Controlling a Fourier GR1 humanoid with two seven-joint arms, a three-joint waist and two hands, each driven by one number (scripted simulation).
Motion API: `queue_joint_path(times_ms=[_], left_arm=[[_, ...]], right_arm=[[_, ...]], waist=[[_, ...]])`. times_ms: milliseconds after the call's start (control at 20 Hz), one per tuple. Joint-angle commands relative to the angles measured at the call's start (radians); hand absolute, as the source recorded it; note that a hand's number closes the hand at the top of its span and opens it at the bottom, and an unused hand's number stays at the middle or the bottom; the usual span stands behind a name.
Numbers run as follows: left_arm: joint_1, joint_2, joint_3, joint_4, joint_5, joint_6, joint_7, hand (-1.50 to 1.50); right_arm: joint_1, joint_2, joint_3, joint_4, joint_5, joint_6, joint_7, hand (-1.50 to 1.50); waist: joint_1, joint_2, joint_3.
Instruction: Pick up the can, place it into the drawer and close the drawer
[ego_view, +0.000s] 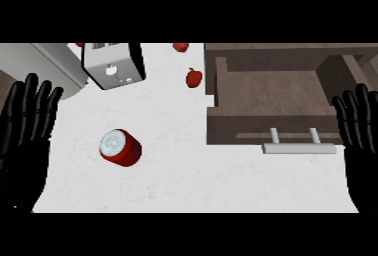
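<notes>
Standing on the white bench (192, 185), the red can (119, 147) is upright, well left of the open drawer (251, 125). Only bare wooden floor shows inside the drawer, and its pale handle (299, 148) sticks out in front. A small red thing (193, 77), perhaps a pepper, sits just left of the drawer. The left hand (29, 120) rests far left of the drawer and the right hand (358, 125) at its right; both have straight fingers and hold nothing.

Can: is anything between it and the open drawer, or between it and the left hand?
Nothing visible. Bare counter separates the can from the left hand and from the drawer; only the drawer's own side wall must be cleared. The red pepper lies farther back.
</notes>
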Motion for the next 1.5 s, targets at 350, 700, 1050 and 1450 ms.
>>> queue_joint_path(times_ms=[350, 700, 1050, 1450], left_arm=[[0.219, -0.097, 0.041, -0.023, -0.172, 0.419, 0.232, -1.5], [0.227, -0.099, -0.218, -0.171, -0.454, 0.668, 0.525, -1.5], [0.254, -0.099, -0.272, -0.147, -0.487, 0.685, 0.499, -1.5], [0.201, -0.099, -0.259, 0.061, -0.382, 0.738, 0.412, -1.5]], right_arm=[[0.048, 0.024, -0.061, 0.043, -0.014, -0.066, 0.127, -1.5], [0.053, 0.031, -0.035, 0.031, 0.01, -0.074, 0.183, -1.5], [-0.002, -0.056, -0.179, -0.004, -0.123, 0.002, 0.253, -1.5], [0.059, -0.002, -0.142, 0.037, -0.066, 0.009, 0.144, -1.5]], waist=[[0.011, -0.007, -0.038], [-0.012, -0.011, -0.035], [-0.011, -0.011, -0.037], [-0.012, -0.01, -0.037]])
